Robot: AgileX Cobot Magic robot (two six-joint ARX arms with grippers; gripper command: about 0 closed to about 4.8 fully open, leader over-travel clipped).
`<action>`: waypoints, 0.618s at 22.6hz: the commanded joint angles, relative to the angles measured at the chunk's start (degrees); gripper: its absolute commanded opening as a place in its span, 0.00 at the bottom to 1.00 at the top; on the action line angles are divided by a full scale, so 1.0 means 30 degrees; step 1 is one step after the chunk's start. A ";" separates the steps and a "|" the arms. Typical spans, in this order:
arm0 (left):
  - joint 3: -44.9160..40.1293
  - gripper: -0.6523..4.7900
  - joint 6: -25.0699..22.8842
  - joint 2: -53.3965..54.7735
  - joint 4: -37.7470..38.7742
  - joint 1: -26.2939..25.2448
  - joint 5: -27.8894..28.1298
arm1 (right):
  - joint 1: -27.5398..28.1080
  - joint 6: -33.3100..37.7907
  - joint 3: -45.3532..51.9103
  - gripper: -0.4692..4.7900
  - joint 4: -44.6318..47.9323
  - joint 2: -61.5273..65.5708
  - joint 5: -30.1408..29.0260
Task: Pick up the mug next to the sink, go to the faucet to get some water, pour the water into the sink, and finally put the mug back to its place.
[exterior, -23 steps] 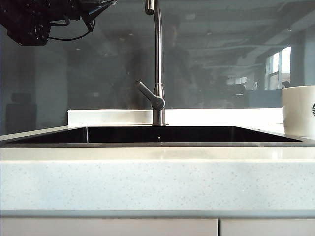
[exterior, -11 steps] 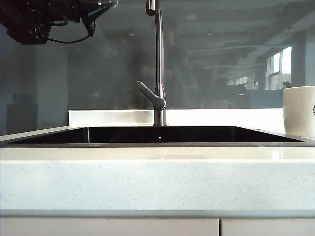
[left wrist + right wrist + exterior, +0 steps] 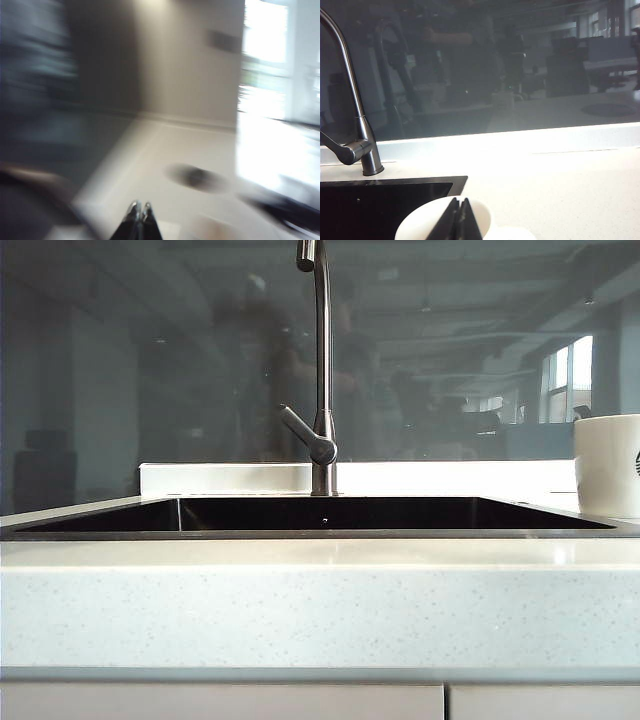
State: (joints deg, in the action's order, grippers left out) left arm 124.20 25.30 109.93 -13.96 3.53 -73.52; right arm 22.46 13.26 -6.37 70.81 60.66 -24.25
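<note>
Jaws on both grippers are pressed together, holding nothing. From left to right we see the sink (image 3: 330,514) sunk in the pale counter (image 3: 320,605), the faucet (image 3: 320,370) behind its middle, and the mug (image 3: 607,465) upright beside its right end. Our left gripper (image 3: 139,211) is blurred; our right gripper (image 3: 459,206) hovers over the mug's rim.

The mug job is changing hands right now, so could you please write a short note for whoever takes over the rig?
Left gripper: shut, empty, away from the counter; its view is blurred.
Right gripper: shut, empty, above the mug.
Mug: upright on the counter to the right of the sink, not held.
Faucet: behind the sink, no water running.
Done: mug back in its place.
Left: draw the arms back.
</note>
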 commanded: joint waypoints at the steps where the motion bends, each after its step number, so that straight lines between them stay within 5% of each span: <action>1: 0.0029 0.11 -1.0091 -0.2616 1.5759 0.0903 1.6808 | 0.0000 0.0080 -0.0029 0.09 0.0313 -0.0058 0.0029; 3: 0.0029 0.11 -1.1533 -0.3577 1.6211 0.1086 1.7216 | 0.0000 0.0080 -0.0029 0.09 0.0313 -0.0058 0.0029; 7: 0.0000 0.11 -1.1409 -0.5173 1.6203 0.0816 1.7303 | 0.0022 0.0080 -0.0029 0.09 0.0321 -0.0058 0.0051; 14: -0.5829 0.11 -0.9704 -1.0098 1.1176 0.0707 2.1529 | 0.0007 0.0080 -0.0029 0.09 0.0313 -0.0036 0.0036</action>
State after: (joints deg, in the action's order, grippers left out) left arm 109.82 -4.60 80.29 21.85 5.89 -11.40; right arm 22.48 13.28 -6.37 70.78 60.66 -24.21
